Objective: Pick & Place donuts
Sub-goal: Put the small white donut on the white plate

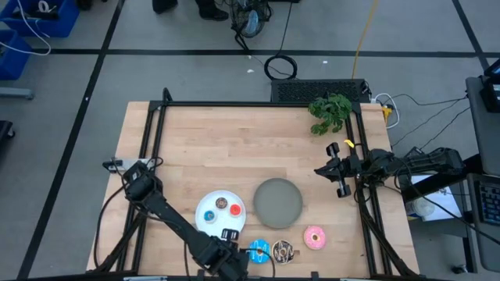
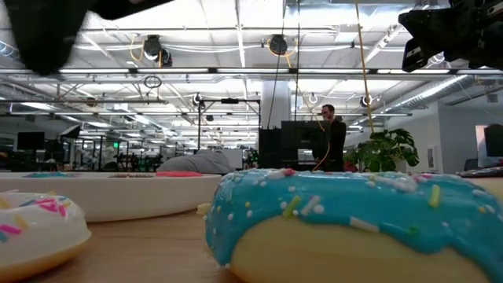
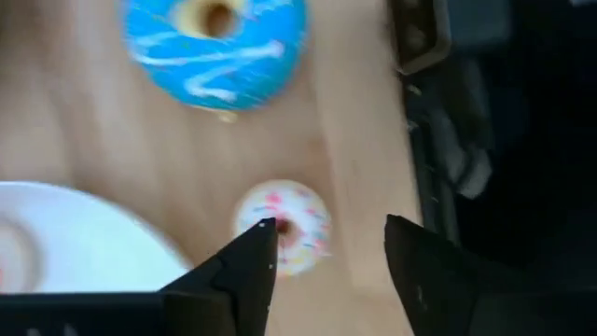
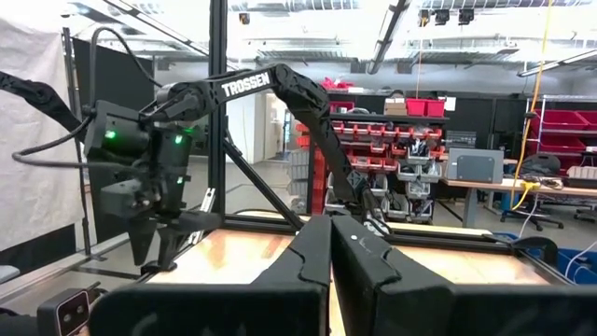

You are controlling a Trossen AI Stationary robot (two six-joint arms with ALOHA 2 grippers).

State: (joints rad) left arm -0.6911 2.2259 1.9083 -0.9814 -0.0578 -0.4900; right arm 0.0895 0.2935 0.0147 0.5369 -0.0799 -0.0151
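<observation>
My left gripper is open at the table's near edge, above a tiny whitish-pink sprinkled donut that lies flat on the wood beside one fingertip. The low view shows this donut with nothing touching it. The bright blue donut lies just beyond, with the dark brown donut and the pink donut to its right. Tiny blue, brown and red donuts lie on the white plate. My right gripper is shut, raised at the table's right edge.
The round grey plate sits right of the white plate. A green plant sprig lies at the far right corner. A black frame rings the table. Bare wood fills the far half. A person stands in the room behind.
</observation>
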